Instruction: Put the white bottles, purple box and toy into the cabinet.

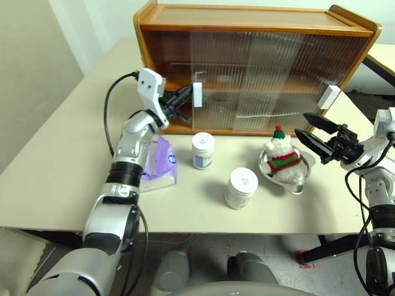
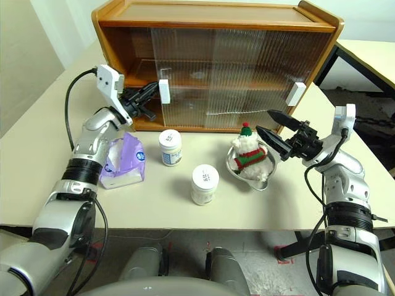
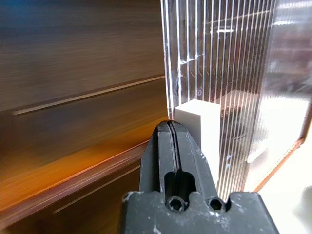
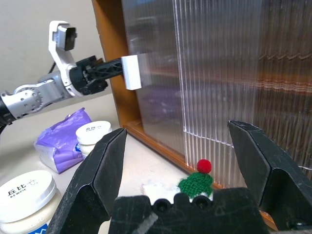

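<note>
door handle: we saw the white handle (image 1: 197,95) on the left sliding door (image 1: 225,80) of the cabinet (image 1: 259,24), beside the open left bay.
left claw: left gripper (image 1: 183,98) was closed, tip against the handle's left side; we judged a rightward push was next.
items: white bottles (image 1: 203,150) (image 1: 241,188), purple box (image 1: 162,161) and toy (image 1: 283,160) sat on the table (image 1: 55,179) in front.
right claw: right gripper (image 1: 313,131) stood open beside the toy, holding nothing.

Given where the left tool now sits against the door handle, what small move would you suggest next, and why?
Probably keep pushing the white handle sideways toward the cabinet's middle. The left tool, shut, rests against that handle, and the sliding door has opened only a narrow gap at the cabinet's left end. The bottles, purple box and toy wait on the table.
</note>
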### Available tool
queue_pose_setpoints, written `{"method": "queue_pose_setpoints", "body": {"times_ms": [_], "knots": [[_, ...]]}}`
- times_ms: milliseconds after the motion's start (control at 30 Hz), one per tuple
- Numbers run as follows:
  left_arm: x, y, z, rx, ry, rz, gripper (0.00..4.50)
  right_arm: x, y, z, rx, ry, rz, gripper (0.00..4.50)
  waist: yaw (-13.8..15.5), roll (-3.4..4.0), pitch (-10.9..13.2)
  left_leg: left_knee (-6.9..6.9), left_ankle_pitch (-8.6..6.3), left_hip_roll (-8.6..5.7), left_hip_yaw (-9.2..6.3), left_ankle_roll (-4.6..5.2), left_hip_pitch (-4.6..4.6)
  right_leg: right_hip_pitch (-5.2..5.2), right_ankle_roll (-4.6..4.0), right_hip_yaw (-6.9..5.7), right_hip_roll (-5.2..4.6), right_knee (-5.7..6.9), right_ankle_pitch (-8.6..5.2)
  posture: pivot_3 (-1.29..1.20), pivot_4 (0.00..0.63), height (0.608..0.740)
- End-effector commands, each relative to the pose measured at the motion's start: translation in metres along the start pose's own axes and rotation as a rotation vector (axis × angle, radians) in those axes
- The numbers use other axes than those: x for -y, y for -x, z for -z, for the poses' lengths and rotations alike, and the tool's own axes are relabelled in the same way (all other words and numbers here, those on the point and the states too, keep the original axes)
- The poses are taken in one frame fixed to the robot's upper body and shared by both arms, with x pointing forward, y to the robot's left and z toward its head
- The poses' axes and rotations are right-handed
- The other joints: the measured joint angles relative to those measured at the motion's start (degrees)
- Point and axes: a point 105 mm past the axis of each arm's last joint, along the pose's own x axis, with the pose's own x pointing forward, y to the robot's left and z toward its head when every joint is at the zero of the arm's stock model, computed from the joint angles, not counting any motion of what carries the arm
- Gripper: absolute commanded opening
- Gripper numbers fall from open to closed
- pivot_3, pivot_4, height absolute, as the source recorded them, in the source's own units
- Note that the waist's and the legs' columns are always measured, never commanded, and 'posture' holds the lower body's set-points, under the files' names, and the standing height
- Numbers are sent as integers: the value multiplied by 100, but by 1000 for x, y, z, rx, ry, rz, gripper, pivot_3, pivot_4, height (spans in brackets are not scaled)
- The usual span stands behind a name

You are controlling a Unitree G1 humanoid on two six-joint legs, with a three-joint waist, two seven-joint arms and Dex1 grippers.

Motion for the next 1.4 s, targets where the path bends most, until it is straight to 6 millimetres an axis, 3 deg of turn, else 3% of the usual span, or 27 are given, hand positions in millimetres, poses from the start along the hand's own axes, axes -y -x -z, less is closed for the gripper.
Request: {"method": "queue_pose_setpoints", "body": {"times_ms": [33,567,967,1067,1200,1300,1400], "knots": [[11,-9,4,-13,1,47,12,-3,-2,-5,8,23,-22,4500,-2,0,0,0,0,0,-2,0,0,0,1,0,0,0,0,135,0,740],[57,-58,-5,12,34,209,12,-4,-9,-9,39,34,-20,4500,-71,-1,7,31,0,-2,-15,0,-15,0,17,0,9,2,-6,102,0,740],[55,-56,-12,47,39,216,12,-4,-12,-9,39,37,-27,4500,-164,0,10,51,0,-2,-34,0,-20,1,22,-4,9,17,-7,111,0,740],[48,-50,-19,75,33,195,12,-4,-12,-9,42,36,-26,4500,-174,0,10,54,0,-2,-34,1,-21,1,24,-3,9,19,-6,117,0,740],[39,-23,-35,106,63,222,12,-4,-14,-6,36,30,-34,4500,-260,11,14,52,0,1,-31,0,-16,0,22,3,12,28,-7,123,0,740],[27,11,-42,83,80,202,636,-6,-18,-3,37,17,-47,4500,-352,18,20,52,0,3,-32,0,-4,0,8,5,11,59,-15,138,0,740],[18,44,-48,70,97,167,1755,-9,-20,0,41,7,-57,4500,-348,19,26,53,0,15,-48,1,4,0,6,1,13,79,-21,158,0,740]]}}
